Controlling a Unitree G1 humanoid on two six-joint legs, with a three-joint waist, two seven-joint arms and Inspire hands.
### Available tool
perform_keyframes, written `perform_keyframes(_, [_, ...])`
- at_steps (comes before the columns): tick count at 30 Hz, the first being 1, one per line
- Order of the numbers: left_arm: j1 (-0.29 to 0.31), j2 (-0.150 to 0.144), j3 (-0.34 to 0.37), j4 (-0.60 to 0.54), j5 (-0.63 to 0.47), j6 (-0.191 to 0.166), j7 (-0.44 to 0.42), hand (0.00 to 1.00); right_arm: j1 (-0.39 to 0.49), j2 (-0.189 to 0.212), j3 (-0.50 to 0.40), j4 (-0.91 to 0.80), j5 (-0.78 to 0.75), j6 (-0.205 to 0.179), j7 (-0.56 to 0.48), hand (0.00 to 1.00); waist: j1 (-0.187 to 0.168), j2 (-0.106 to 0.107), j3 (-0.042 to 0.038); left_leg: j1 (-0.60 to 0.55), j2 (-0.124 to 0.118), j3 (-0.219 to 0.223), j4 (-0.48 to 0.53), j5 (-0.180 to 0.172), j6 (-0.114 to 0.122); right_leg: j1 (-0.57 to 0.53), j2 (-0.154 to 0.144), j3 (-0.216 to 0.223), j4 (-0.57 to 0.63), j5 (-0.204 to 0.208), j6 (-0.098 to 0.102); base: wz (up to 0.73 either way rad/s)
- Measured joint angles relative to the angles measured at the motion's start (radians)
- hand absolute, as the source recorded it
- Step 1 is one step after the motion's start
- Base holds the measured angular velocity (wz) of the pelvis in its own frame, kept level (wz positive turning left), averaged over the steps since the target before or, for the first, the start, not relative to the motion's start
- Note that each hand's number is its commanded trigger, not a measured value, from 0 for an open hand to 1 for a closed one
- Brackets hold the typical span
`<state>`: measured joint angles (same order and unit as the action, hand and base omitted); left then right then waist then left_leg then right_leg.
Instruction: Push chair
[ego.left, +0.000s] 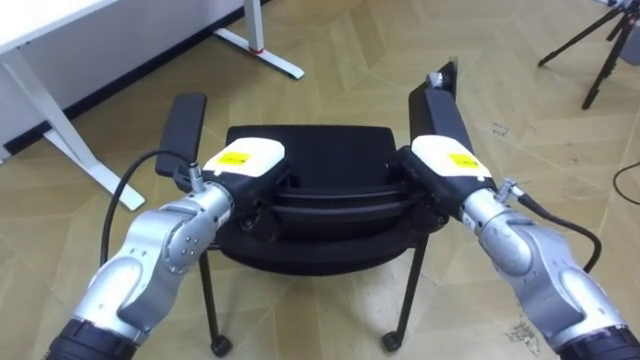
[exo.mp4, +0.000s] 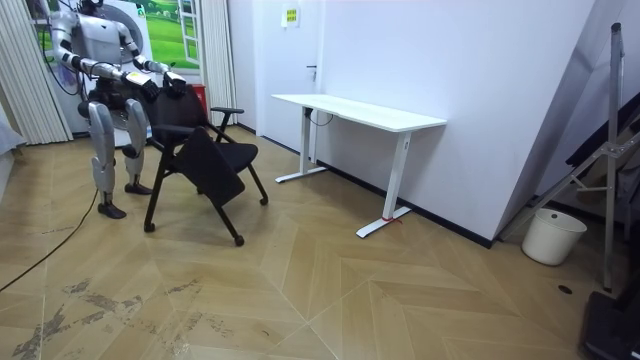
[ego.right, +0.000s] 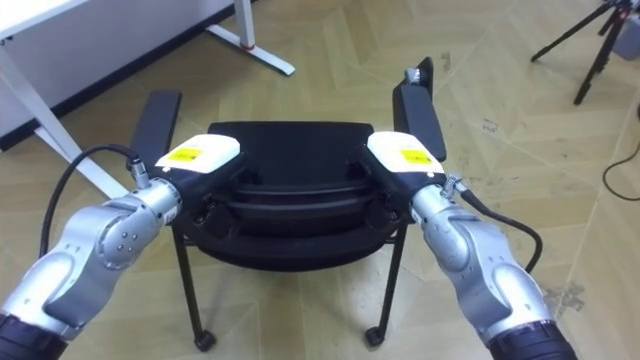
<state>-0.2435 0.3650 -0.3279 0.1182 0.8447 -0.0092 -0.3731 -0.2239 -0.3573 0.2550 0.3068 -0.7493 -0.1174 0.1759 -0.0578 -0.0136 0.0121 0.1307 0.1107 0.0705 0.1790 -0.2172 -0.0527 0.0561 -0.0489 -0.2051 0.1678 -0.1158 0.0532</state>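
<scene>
Chair (ego.left: 310, 150): black, padded seat, two armrests, thin legs on small castors. It stands on the wood floor (ego.left: 330, 50) directly in front of the robot with its seat facing away, and in the room view it is close to the white table (exo.mp4: 360, 110).

Backrest (ego.left: 320, 215): its top edge is nearest the robot, with a hand at each end.

Left hand (ego.left: 245, 158): grips the backrest's left end, back of the hand up. Its fingers go over the far edge and are closed on the backrest.

Right hand (ego.left: 450, 158): grips the right end in the same way, and its fingers are likewise closed.

Handling note (judgement):
- Press forward evenly through both hands and keep them level, since uneven force would likely swing the chair on its castors.
- Push low and steadily rather than downward, so the backrest does not tip.
- Steer clear of the table's legs.
</scene>
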Motion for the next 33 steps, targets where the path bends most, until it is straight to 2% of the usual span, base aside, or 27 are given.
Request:
perform_keyframes(1, [-0.001,0.0,0.0,0.0,0.0,0.001,0.001,1.0,-0.003,0.0,0.0,0.007,0.001,-0.005,-0.001,1.0,0.003,-0.005,0.0029,-0.01,0.0,0.003,0.025,0.0,0.0,0.001,0.0,-0.001,0.001,-0.002,-0.003,0.0])
perform_keyframes(2, [-0.002,0.003,0.001,0.002,0.0,0.0,0.002,1.0,-0.006,0.006,0.0,0.015,0.001,-0.009,-0.002,1.0,0.002,-0.018,0.0102,-0.03,0.001,0.002,0.075,-0.001,-0.002,0.009,-0.003,-0.02,0.003,-0.009,-0.014,0.05])
perform_keyframes(3, [-0.002,0.005,0.001,0.006,0.0,-0.001,0.003,1.0,-0.007,0.009,0.0,0.022,0.001,-0.013,-0.002,1.0,0.004,-0.024,0.0116,-0.044,0.002,0.003,0.107,-0.001,-0.002,0.013,-0.004,-0.034,0.004,-0.012,-0.019,0.09])
perform_keyframes(4, [-0.003,0.009,0.003,0.02,0.0,-0.012,0.01,1.0,-0.009,0.013,0.002,0.035,0.002,-0.018,-0.002,1.0,0.009,-0.027,0.0117,-0.082,0.01,0.003,0.187,-0.001,-0.002,0.014,-0.004,-0.059,0.008,-0.018,-0.028,0.08])
perform_keyframes(6, [-0.005,0.013,0.011,0.044,-0.009,-0.034,0.02,1.0,-0.016,0.014,0.009,0.044,0.004,-0.025,-0.003,1.0,0.01,-0.026,0.0145,-0.156,0.035,0.002,0.349,-0.001,-0.002,0.025,0.006,-0.077,0.021,-0.032,-0.047,0.16])
perform_keyframes(7, [-0.006,0.012,0.011,0.054,-0.01,-0.038,0.026,1.0,-0.021,0.012,0.011,0.044,0.002,-0.027,-0.005,1.0,0.007,-0.008,0.0262,-0.206,0.061,0.002,0.478,0.003,-0.004,0.047,0.022,-0.082,0.023,-0.05,-0.055,0.17])
perform_keyframes(8, [-0.006,0.006,0.013,0.061,-0.011,-0.039,0.03,1.0,-0.028,0.007,0.014,0.047,0.001,-0.033,-0.006,1.0,0.005,0.006,0.0336,-0.261,0.087,-0.004,0.599,0.027,-0.004,0.056,0.034,-0.09,0.045,-0.087,-0.067,0.14])
perform_keyframes(9, [-0.006,0.001,0.013,0.067,-0.01,-0.037,0.03,1.0,-0.03,0.008,0.015,0.053,0.0,-0.034,-0.009,1.0,0.006,0.01,0.0354,-0.284,0.095,-0.009,0.646,0.051,-0.001,0.058,0.035,-0.088,0.065,-0.099,-0.071,0.12])
perform_keyframes(10, [-0.006,-0.005,0.013,0.084,-0.011,-0.042,0.03,1.0,-0.029,0.008,0.018,0.062,0.001,-0.034,-0.008,1.0,0.014,0.0,0.0329,-0.317,0.091,-0.014,0.699,0.084,0.005,0.058,0.024,-0.071,0.094,-0.136,-0.08,0.38])
perform_keyframes(11, [-0.007,-0.01,0.012,0.093,-0.01,-0.05,0.033,1.0,-0.03,0.002,0.018,0.062,0.004,-0.034,0.0,1.0,0.008,-0.01,0.0332,-0.349,0.064,-0.009,0.691,0.034,0.025,0.051,0.015,-0.071,0.129,-0.168,-0.089,0.42])
perform_keyframes(12, [-0.009,-0.016,0.012,0.098,-0.01,-0.053,0.037,1.0,-0.03,-0.005,0.018,0.062,0.01,-0.034,0.001,1.0,0.009,-0.01,0.0315,-0.368,0.046,0.004,0.677,0.007,0.035,0.044,0.01,-0.071,0.148,-0.18,-0.091,0.28])
perform_keyframes(13, [-0.01,-0.028,0.012,0.103,-0.007,-0.054,0.04,1.0,-0.03,-0.016,0.017,0.066,0.019,-0.034,0.003,1.0,0.015,-0.012,0.0301,-0.405,0.008,0.022,0.63,-0.007,0.048,0.042,0.006,-0.065,0.168,-0.203,-0.099,-0.2])
perform_keyframes(14, [-0.008,-0.036,0.011,0.104,-0.008,-0.058,0.037,1.0,-0.028,-0.027,0.018,0.064,0.028,-0.034,0.009,1.0,0.029,-0.009,0.0265,-0.434,-0.026,0.039,0.541,-0.006,0.047,0.042,0.006,-0.048,0.18,-0.214,-0.099,-0.41])
perform_keyframes(15, [-0.007,-0.04,0.011,0.104,-0.008,-0.061,0.036,1.0,-0.025,-0.034,0.018,0.063,0.033,-0.034,0.011,1.0,0.04,-0.004,0.0231,-0.442,-0.04,0.051,0.472,0.001,0.046,0.044,0.006,-0.044,0.184,-0.219,-0.099,-0.65])
perform_keyframes(16, [-0.002,-0.04,0.009,0.104,-0.014,-0.07,0.03,1.0,-0.021,-0.045,0.023,0.059,0.041,-0.034,0.018,1.0,0.058,0.006,0.018,-0.442,-0.055,0.064,0.316,0.032,0.045,0.043,0.009,-0.037,0.197,-0.233,-0.096,-0.62])
perform_keyframes(17, [0.008,-0.036,0.008,0.105,-0.021,-0.076,0.026,1.0,-0.01,-0.047,0.033,0.055,0.042,-0.034,0.009,1.0,0.065,0.014,0.0,-0.445,-0.068,0.057,0.267,0.123,0.077,0.048,0.008,-0.017,0.216,-0.256,-0.086,-0.5])
perform_keyframes(18, [0.014,-0.035,0.008,0.105,-0.026,-0.078,0.024,1.0,-0.002,-0.047,0.035,0.051,0.042,-0.034,0.007,1.0,0.062,0.014,-0.0107,-0.438,-0.078,0.054,0.264,0.138,0.09,0.049,0.005,-0.014,0.219,-0.264,-0.073,-0.19])
perform_keyframes(19, [0.013,-0.034,0.009,0.104,-0.027,-0.078,0.022,1.0,0.006,-0.048,0.033,0.04,0.042,-0.034,0.003,1.0,0.059,0.001,-0.0174,-0.427,-0.092,0.062,0.263,0.144,0.099,0.056,-0.002,-0.01,0.222,-0.272,-0.051,-0.03])
perform_keyframes(20, [0.011,-0.031,0.009,0.104,-0.027,-0.076,0.033,1.0,0.007,-0.047,0.033,0.037,0.039,-0.033,-0.007,1.0,0.057,-0.003,-0.0154,-0.418,-0.104,0.066,0.264,0.146,0.128,0.067,-0.005,0.006,0.215,-0.275,-0.04,0.0])
perform_keyframes(22, [0.003,-0.031,0.012,0.102,-0.027,-0.07,0.034,1.0,0.007,-0.044,0.029,0.028,0.032,-0.033,-0.016,1.0,0.053,-0.008,-0.016,-0.415,-0.119,0.076,0.263,0.134,0.139,0.078,-0.02,0.006,0.192,-0.272,-0.03,-0.08])
perform_keyframes(24, [-0.001,-0.026,0.012,0.098,-0.03,-0.071,0.035,1.0,0.006,-0.044,0.028,0.009,0.026,-0.023,-0.017,1.0,0.062,-0.018,-0.0099,-0.398,-0.135,0.101,0.256,0.118,0.146,0.084,-0.045,0.016,0.193,-0.278,-0.019,-0.21])
perform_keyframes(27, [-0.003,-0.002,0.012,0.084,-0.059,-0.081,0.032,1.0,0.008,-0.046,0.028,-0.005,0.024,-0.021,-0.021,1.0,0.038,-0.037,-0.0095,-0.387,-0.167,0.112,0.281,0.066,0.165,0.087,-0.091,0.005,0.252,-0.308,0.007,-0.04])
perform_keyframes(28, [-0.007,0.0,0.011,0.086,-0.068,-0.085,0.033,1.0,0.006,-0.052,0.027,-0.008,0.024,-0.021,-0.025,1.0,0.025,-0.029,-0.0052,-0.387,-0.173,0.103,0.302,0.046,0.174,0.044,-0.111,-0.003,0.375,-0.306,0.008,0.1])
perform_keyframes(29, [-0.007,-0.001,0.008,0.088,-0.069,-0.086,0.032,1.0,0.007,-0.051,0.028,-0.01,0.021,-0.021,-0.026,1.0,0.013,-0.027,-0.0034,-0.377,-0.178,0.104,0.314,0.028,0.182,-0.011,-0.137,0.002,0.535,-0.275,0.01,0.09])
perform_keyframes(30, [-0.007,-0.001,0.005,0.091,-0.07,-0.086,0.033,1.0,0.008,-0.052,0.028,-0.01,0.022,-0.021,-0.026,1.0,0.009,-0.027,-0.0017,-0.364,-0.18,0.105,0.318,0.022,0.186,-0.041,-0.15,0.006,0.605,-0.245,0.013,0.08])
perform_keyframes(32, [-0.007,-0.004,-0.023,0.115,-0.075,-0.086,0.041,1.0,0.028,-0.051,0.03,0.011,0.024,-0.023,-0.024,1.0,-0.005,-0.012,0.0103,-0.301,-0.178,0.089,0.32,-0.012,0.191,-0.115,-0.173,0.02,0.814,-0.06,0.008,0.08])
perform_keyframes(33, [-0.005,0.0,-0.032,0.119,-0.082,-0.086,0.044,1.0,0.036,-0.051,0.03,0.014,0.026,-0.025,-0.027,1.0,-0.006,-0.008,0.0123,-0.285,-0.178,0.088,0.316,-0.019,0.197,-0.129,-0.175,0.031,0.849,-0.013,0.008,0.04])
